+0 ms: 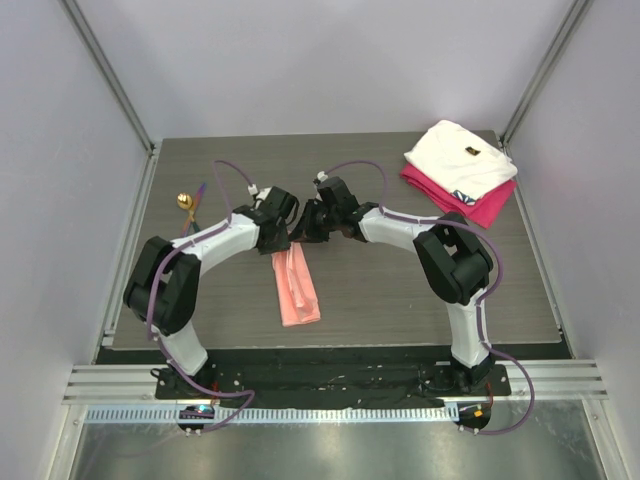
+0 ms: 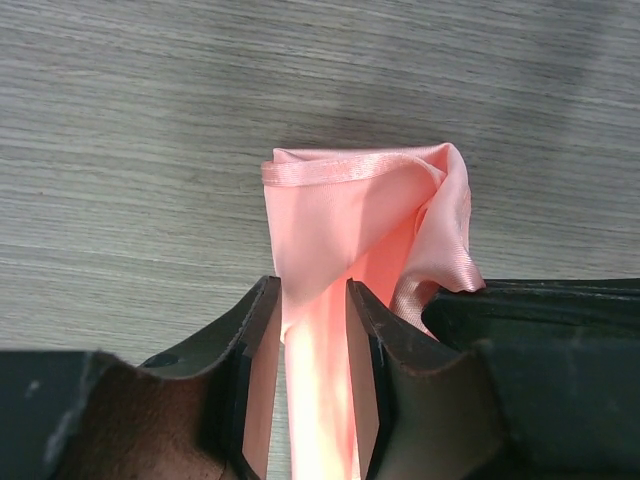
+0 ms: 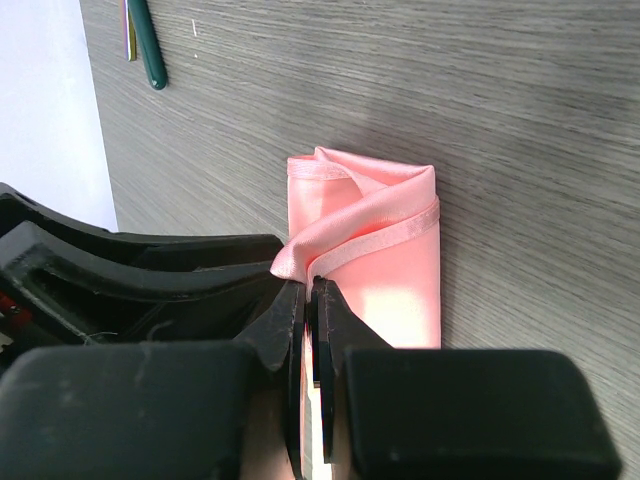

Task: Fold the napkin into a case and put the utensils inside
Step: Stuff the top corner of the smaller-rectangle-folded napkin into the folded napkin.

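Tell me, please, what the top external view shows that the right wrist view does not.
Only the top external view shows the folded white cloth on the magenta cloth, the gold spoon and the napkin at full length. Only the right wrist view shows the right gripper shut on the napkin's hemmed edge, and a green handle. Both show the napkin folded into a strip on the table.

The napkin point(image 2: 360, 230) runs between parted fingers point(image 2: 400, 360), seemingly lying loose, not pinched.
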